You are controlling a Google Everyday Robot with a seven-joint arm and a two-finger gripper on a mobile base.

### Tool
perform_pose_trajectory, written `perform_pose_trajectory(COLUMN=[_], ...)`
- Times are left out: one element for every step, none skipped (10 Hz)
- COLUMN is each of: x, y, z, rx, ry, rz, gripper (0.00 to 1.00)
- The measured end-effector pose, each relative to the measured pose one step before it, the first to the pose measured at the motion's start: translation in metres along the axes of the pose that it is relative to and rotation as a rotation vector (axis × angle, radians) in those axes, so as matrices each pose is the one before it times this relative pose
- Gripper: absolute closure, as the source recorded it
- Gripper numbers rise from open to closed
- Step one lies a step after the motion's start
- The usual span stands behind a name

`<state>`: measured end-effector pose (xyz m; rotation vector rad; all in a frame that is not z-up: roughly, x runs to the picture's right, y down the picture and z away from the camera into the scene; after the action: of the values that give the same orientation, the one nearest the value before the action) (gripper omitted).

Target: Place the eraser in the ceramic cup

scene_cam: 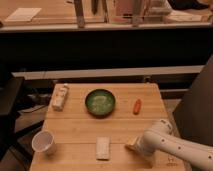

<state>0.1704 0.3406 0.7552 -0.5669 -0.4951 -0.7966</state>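
The ceramic cup (44, 142) is white and stands upright at the front left corner of the wooden table (125, 127). My gripper (136, 147) is at the end of the white arm, low over the table's front right part, far right of the cup. A small pale yellowish-tan bit (130, 146), which is part of the gripper's own finger, shows right at the gripper's tip, on or just above the table.
A flat white rectangular pad (103, 147) lies front centre, just left of the gripper. A green bowl (100, 102) sits mid-table, an orange carrot-like piece (137, 105) to its right, a pale packet (60, 96) at the back left. A dark counter runs behind.
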Motion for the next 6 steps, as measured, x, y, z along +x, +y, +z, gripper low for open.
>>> perform_pose_trajectory(x=[0.00137, 0.00106, 0.0007, 0.00074, 0.0017, 0.00198], y=[-0.00126, -0.00331, -0.00272, 0.00122, 0.00078, 0.00087], z=[-0.00587, -0.01031, -0.01089, -0.00569, -0.0068, -0.00584], rx=[0.01227, 0.01514, 0.01289, 0.00532, 0.00521, -0.00147], ry=[-0.03958, -0.04071, -0.00783, 0.00308, 0.0131, 0.0171], rz=[0.00172, -0.00112, -0.00116, 0.0016, 0.00295, 0.00334], gripper=[0.2, 0.2, 0.2, 0.2, 0.2, 0.2])
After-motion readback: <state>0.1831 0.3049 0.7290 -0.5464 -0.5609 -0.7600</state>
